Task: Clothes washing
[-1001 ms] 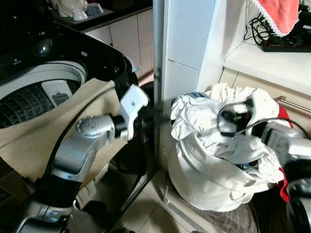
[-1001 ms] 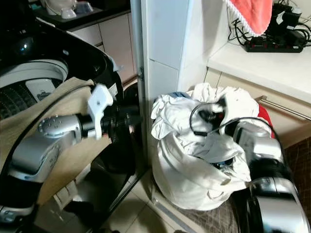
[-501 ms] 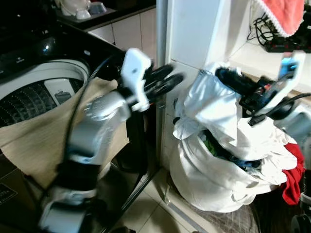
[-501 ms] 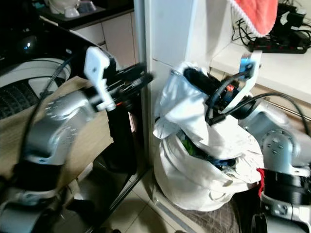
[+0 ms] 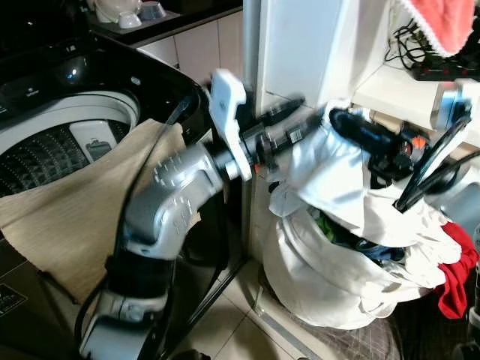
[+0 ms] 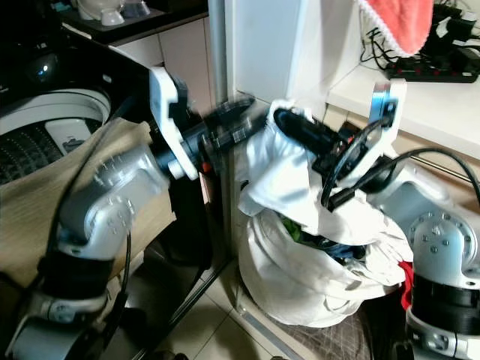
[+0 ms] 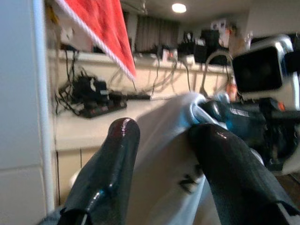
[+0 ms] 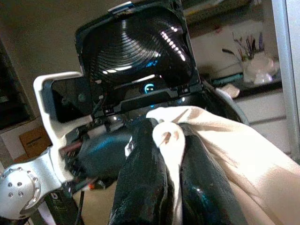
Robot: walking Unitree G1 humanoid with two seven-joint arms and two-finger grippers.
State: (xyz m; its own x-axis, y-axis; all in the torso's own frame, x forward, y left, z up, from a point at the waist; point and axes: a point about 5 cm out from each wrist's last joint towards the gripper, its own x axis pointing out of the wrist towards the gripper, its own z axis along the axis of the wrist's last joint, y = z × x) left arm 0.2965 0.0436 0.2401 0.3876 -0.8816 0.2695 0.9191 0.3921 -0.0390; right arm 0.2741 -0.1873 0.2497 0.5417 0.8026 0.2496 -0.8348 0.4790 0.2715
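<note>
My right gripper (image 5: 337, 118) is shut on a white garment (image 5: 337, 180) and holds it up above the full white laundry bag (image 5: 330, 281). The right wrist view shows the cloth (image 8: 225, 140) pinched between the right gripper's (image 8: 166, 133) black fingers. My left gripper (image 5: 300, 118) reaches across from the washer side and meets the same garment; in the left wrist view it (image 7: 164, 129) is open with the white cloth (image 7: 164, 154) lying between its fingers. The top-loading washing machine (image 5: 45, 150) stands open on the left.
A beige cloth (image 5: 82, 202) drapes over the washer's front rim. A white pillar (image 5: 292, 45) stands between washer and bag. A red cloth (image 5: 454, 277) hangs beside the bag. On the right counter lie a power strip (image 5: 442, 71) and a hanging coral towel (image 5: 439, 19).
My right gripper has pulled the white garment up out of the bag. My left arm has swung up and to the right until its fingers reach the lifted cloth.
</note>
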